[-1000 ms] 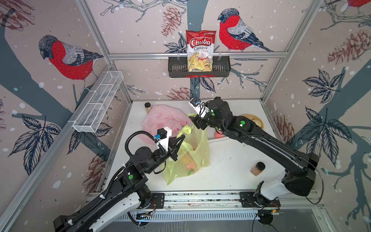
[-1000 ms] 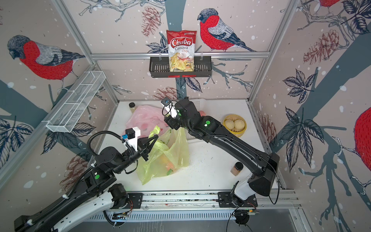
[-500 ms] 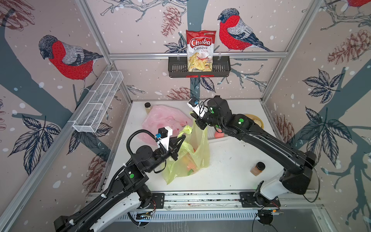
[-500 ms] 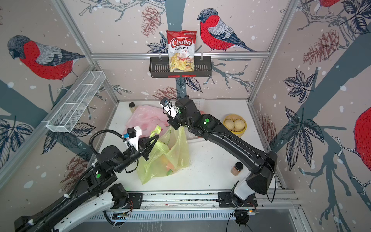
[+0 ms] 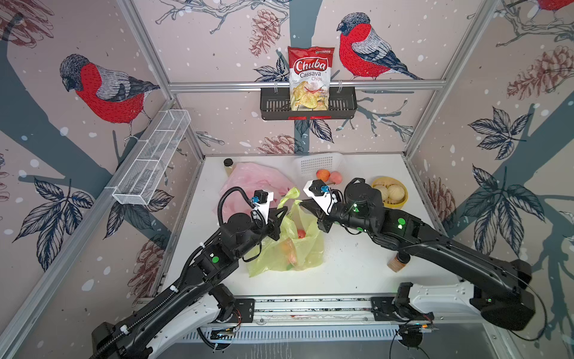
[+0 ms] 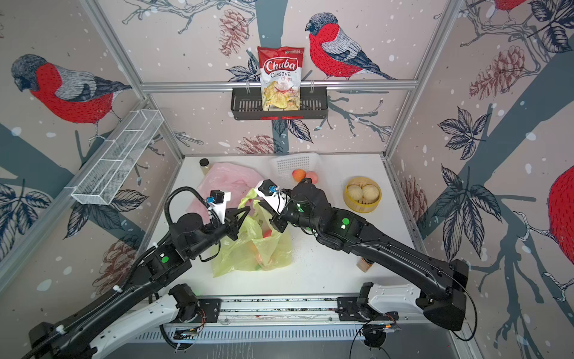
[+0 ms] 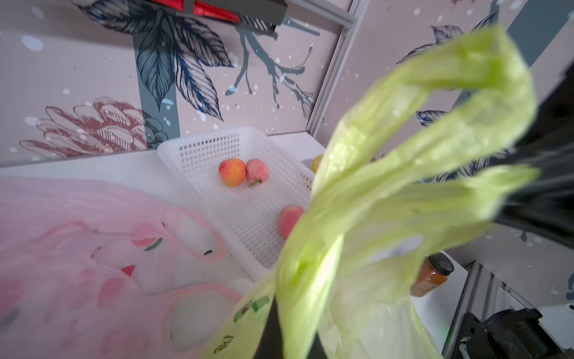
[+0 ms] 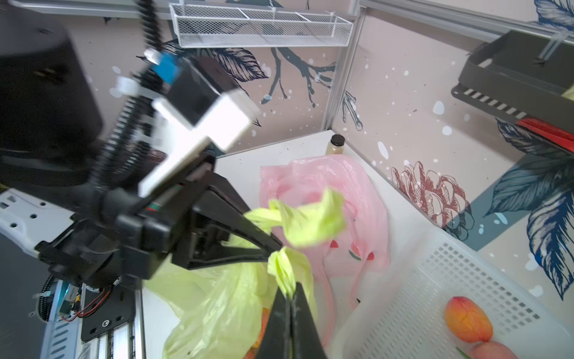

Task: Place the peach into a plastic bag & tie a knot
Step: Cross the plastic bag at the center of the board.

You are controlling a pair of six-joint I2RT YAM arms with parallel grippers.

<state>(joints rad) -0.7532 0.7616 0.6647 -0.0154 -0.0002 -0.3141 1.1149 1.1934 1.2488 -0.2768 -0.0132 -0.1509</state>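
Note:
The yellow-green plastic bag (image 5: 289,248) stands mid-table in both top views, and a peach (image 5: 300,233) shows through its film. My left gripper (image 5: 283,209) is shut on one bag handle (image 7: 403,186), which loops up past the left wrist camera. My right gripper (image 8: 290,295) is shut on the other handle (image 8: 285,267), whose bunched plastic pokes out between the closed fingertips. The two grippers meet tip to tip above the bag mouth, with the right gripper (image 6: 260,203) just to the right of and slightly above the left gripper (image 6: 248,210). More peaches (image 7: 232,172) lie in the white basket (image 7: 211,146).
A pink plastic bag (image 5: 254,180) lies behind the left arm, with a small bottle (image 5: 229,164) at the back left corner. A bamboo steamer (image 5: 374,183) with buns sits at the right. A spice jar (image 5: 397,261) stands under the right forearm. On the walls are a wire rack and a black shelf with chips.
My right gripper has closed on the bag's second handle and come down toward the left gripper. The left gripper has kept its hold and barely moved.

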